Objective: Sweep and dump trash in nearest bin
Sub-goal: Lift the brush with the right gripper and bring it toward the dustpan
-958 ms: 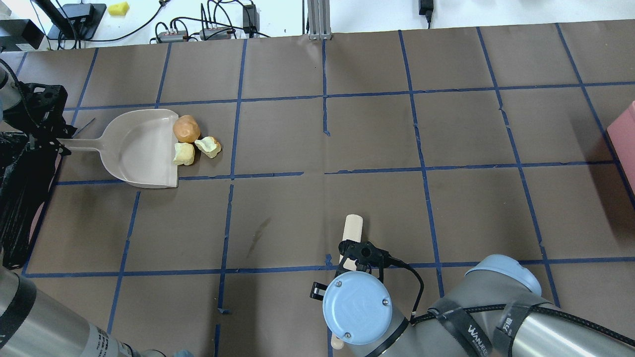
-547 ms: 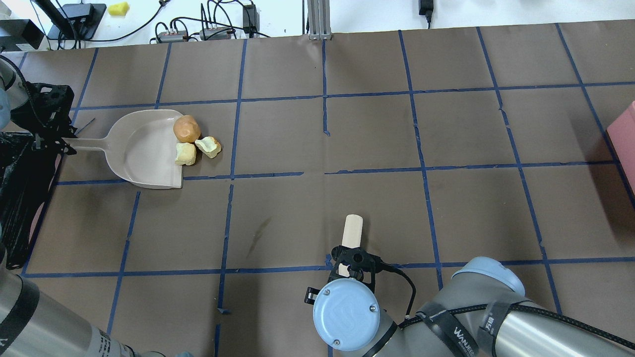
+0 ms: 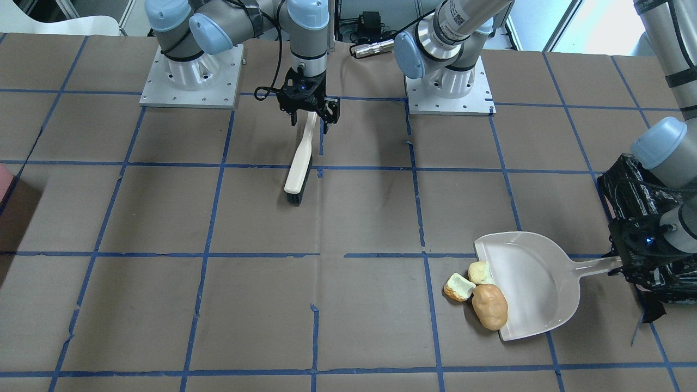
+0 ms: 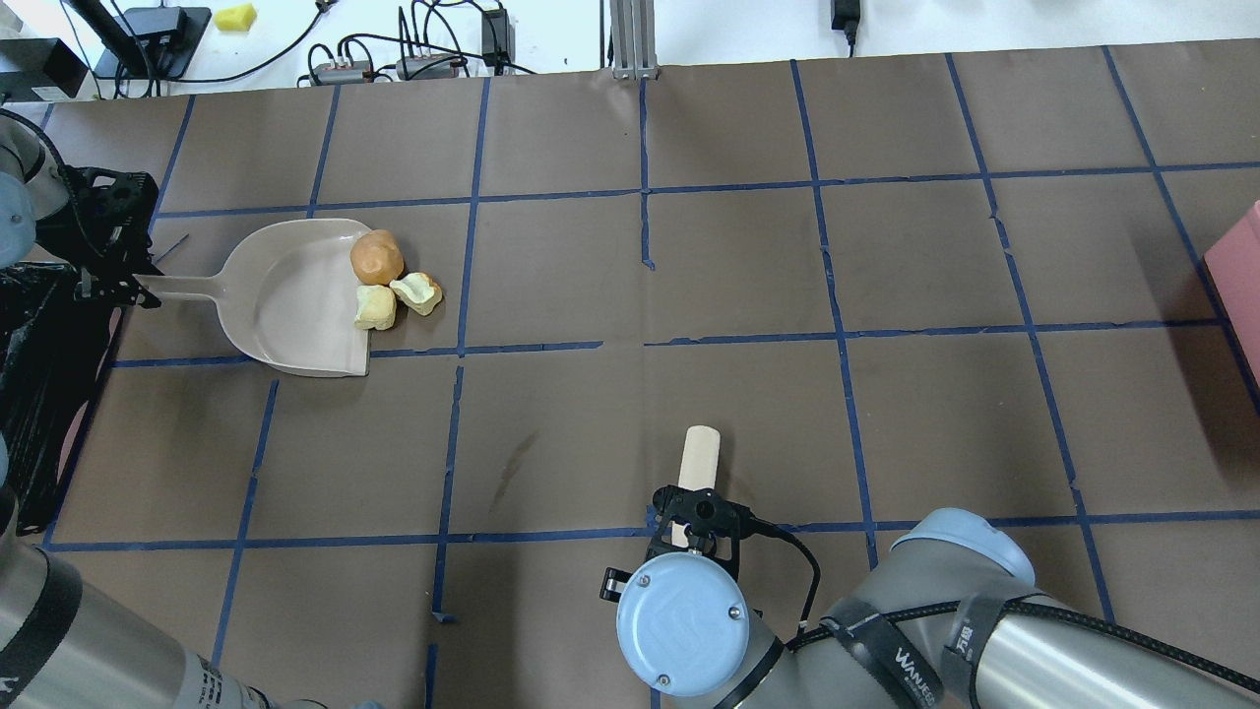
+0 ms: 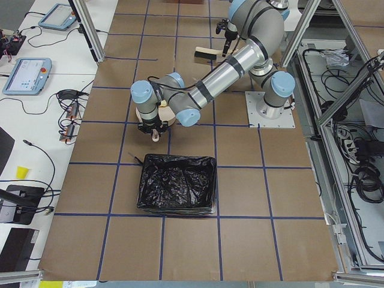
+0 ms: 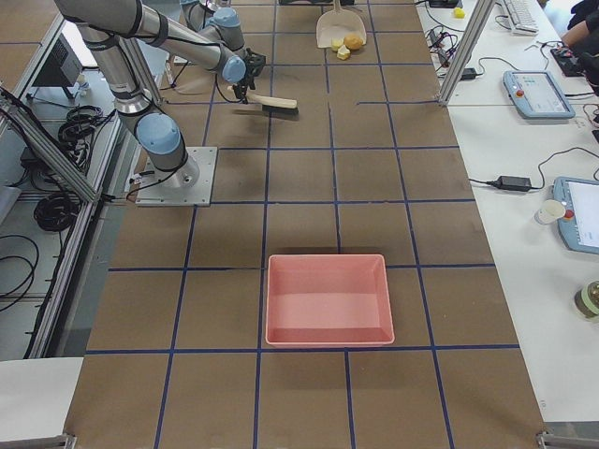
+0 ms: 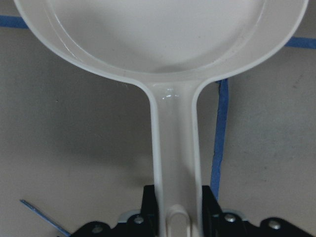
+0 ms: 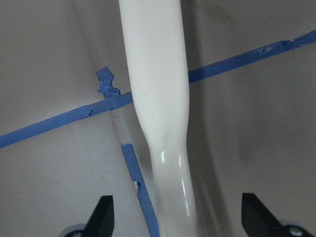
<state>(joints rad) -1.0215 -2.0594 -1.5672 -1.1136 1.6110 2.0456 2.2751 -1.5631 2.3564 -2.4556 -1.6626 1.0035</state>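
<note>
Trash (image 4: 377, 258) at dustpan (image 4: 290, 295) mouth

I find the trash (image 3: 489, 307) bunched at the open lip of the dustpan (image 4: 295, 305), toward ten o'clock on my overhead view. The orange-brown oval (image 4: 376, 257) sits across the lip. One cream chunk (image 4: 374, 307) touches the lip at the oval's six o'clock, and the second cream chunk (image 4: 417, 291) lies at four o'clock. The bin (image 5: 177, 183), lined with crinkled black plastic, stands upright and open at nine o'clock.
</note>
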